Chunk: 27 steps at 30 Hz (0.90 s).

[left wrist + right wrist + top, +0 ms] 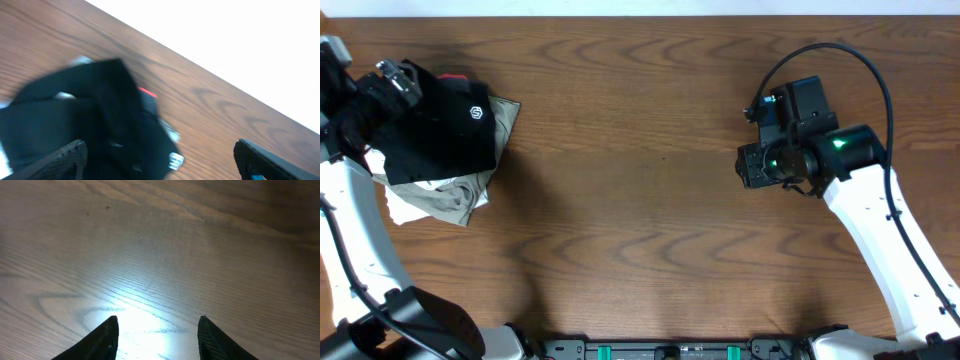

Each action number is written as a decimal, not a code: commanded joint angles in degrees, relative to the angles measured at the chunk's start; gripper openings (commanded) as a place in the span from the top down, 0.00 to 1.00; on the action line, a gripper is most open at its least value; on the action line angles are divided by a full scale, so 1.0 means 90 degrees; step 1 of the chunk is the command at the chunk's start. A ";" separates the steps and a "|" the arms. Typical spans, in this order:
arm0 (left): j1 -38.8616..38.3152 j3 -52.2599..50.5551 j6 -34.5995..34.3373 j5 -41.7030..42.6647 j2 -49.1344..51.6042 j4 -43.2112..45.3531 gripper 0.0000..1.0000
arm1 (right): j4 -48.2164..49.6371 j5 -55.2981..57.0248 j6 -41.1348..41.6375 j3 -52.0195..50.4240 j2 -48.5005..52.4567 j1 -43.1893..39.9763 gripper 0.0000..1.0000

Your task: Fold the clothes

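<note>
Since no garment is seen laid flat, progress: hardly begun; nothing has been folded.
Clothes: a crumpled pile (438,160) is heaped on the desk (650,210), with a black garment (450,120) bearing a white logo on top, and a khaki garment (450,195) and a white garment (402,208) beneath it.
Left to do: each piece is judged to need pulling out, spreading and folding.
Left end effector (392,80): held over the far edge of the pile, the black garment directly beneath it; fingers are spread wide and nothing appears gripped, though the wrist view is blurred.
Right end effector (753,165): held well above bare desk, fingers parted, nothing between them; the pile lies well apart, off to its left.
Left arm pose: stretched forward to the pile.
Right arm pose: extended forward, wrist turned inward.
</note>
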 commanded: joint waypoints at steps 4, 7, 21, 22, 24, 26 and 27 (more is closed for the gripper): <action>0.0005 -0.0474 -0.0223 0.0998 0.0644 -0.0007 0.07 | -0.0029 0.0066 -0.0080 -0.0012 0.0058 -0.0073 0.51; 0.0005 -0.0566 -0.0223 0.0998 0.1081 0.0083 0.07 | -0.0056 0.0090 -0.0083 -0.0010 0.0058 -0.0073 0.51; 0.0223 -0.0459 -0.0221 0.2348 0.2237 0.1173 0.06 | -0.0024 0.0090 -0.0080 -0.0012 0.0058 -0.0073 0.50; 0.0223 -0.0420 -0.0221 0.2511 0.2159 0.1175 0.06 | 0.0002 0.0087 -0.0080 -0.0010 0.0058 -0.0073 0.50; 0.0185 -0.0362 -0.0221 0.2696 0.1923 0.1173 0.06 | 0.0056 0.0087 -0.0078 -0.0010 0.0056 -0.0073 0.50; 0.0080 -0.0359 -0.0056 0.2657 0.1525 0.1171 0.06 | 0.0153 0.0083 -0.0070 -0.0010 0.0056 -0.0075 0.44; 0.0000 -0.0359 0.0010 0.2514 0.1297 0.1161 0.01 | 0.0221 0.0085 -0.0017 -0.0010 0.0056 -0.0075 0.36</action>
